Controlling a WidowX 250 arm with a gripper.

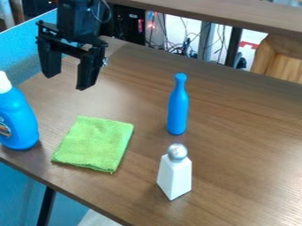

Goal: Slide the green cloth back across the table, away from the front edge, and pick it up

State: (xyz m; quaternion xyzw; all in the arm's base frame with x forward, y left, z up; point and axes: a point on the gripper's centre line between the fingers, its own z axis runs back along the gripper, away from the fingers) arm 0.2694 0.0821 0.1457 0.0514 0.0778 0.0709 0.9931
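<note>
"Cloth (93, 143), green and folded: where does it lie?"

"Flat on the desk (247, 154), between the big blue bottle (20, 117) and the slim blue bottle (177, 108). The gripper (66, 82) hangs above the desk at upper left, its fingers (89, 68) spread well apart."

"What do the containers hold?"

"Can't tell; their walls hide it. Both bottles stand upright, and so does the white container (175, 175) with its round silver top (177, 152)."

"Any labels?"

"One (4, 129) on the big bottle, partly cut off at the view's left edge, too small to read. That bottle's cap (4, 83) is white."
</note>
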